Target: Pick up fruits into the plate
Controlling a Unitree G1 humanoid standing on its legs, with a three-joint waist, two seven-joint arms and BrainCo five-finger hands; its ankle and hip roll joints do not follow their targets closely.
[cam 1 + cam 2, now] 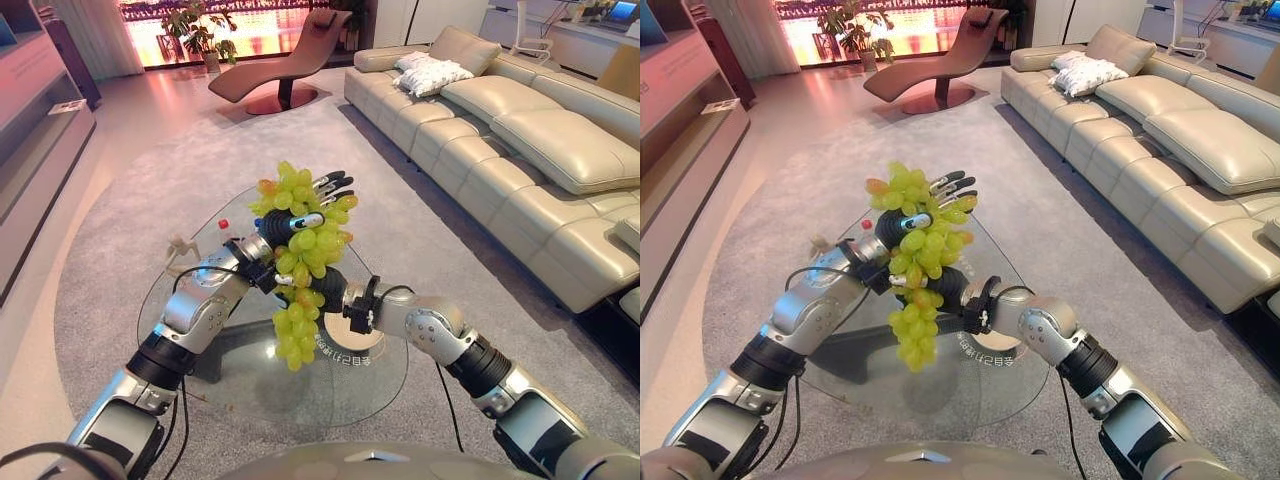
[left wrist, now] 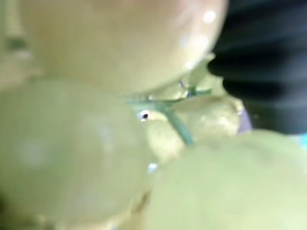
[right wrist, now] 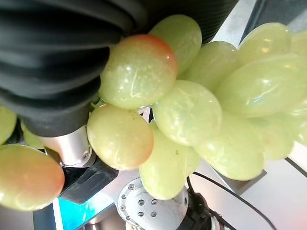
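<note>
A big bunch of green grapes (image 1: 300, 255) hangs in the air above the round glass table (image 1: 250, 385). My left hand (image 1: 278, 228) is letting go of its upper part: the fingers (image 1: 335, 184) reach up behind the grapes and the thumb lies across the front. My right hand (image 1: 330, 288) holds the lower part of the bunch (image 1: 910, 335), with its fingers hidden behind the fruit. The grapes (image 3: 192, 110) press close to the camera in the right wrist view, and likewise the grapes (image 2: 72, 148) in the left wrist view. A white round plate (image 1: 352, 345) lies on the glass under my right wrist.
A small red-capped bottle (image 1: 224, 226) and a small white object (image 1: 180, 250) stand at the table's far left. A cream sofa (image 1: 520, 140) runs along the right, a brown lounge chair (image 1: 290, 60) stands at the back, and shelving (image 1: 40, 130) is on the left.
</note>
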